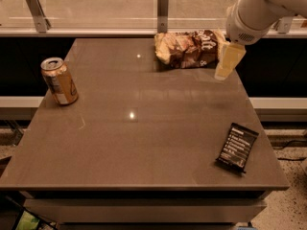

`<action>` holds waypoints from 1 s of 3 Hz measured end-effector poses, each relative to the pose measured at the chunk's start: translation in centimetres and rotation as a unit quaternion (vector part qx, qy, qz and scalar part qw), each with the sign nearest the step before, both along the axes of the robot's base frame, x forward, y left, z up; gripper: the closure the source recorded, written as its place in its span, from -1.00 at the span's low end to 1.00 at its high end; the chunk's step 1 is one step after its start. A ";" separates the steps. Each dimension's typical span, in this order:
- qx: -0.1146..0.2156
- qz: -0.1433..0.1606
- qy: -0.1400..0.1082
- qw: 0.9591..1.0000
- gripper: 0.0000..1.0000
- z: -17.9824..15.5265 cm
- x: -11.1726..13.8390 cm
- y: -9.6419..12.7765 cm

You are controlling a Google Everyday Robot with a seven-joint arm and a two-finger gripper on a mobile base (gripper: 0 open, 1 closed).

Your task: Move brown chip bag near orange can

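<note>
The brown chip bag [189, 48] lies crinkled at the far edge of the table, right of centre, with its pale yellow ends pointing left and right. The orange can [59, 80] stands upright near the table's left edge, far from the bag. My gripper [226, 67] hangs down from the white arm [254, 11] at the upper right. It is just beside the bag's right end and well above the table. I cannot tell whether it touches the bag.
A small flat black packet with white text [237, 146] lies near the table's front right corner. The brown table [144, 128] ends in drops at the left, right and front. A rail with metal posts [163, 8] runs behind the far edge.
</note>
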State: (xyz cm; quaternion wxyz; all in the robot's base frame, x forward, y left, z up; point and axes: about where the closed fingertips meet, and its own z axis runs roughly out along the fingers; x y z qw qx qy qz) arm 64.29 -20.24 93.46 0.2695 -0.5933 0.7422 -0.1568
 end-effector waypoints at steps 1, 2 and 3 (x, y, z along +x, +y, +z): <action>0.005 -0.007 0.011 1.000 -1.00 -1.3 1.3 -0.6; 0.008 -0.007 0.023 1.000 -1.00 -2.7 2.8 -0.9; 0.005 -0.005 0.028 1.000 -1.00 -3.2 3.6 -0.8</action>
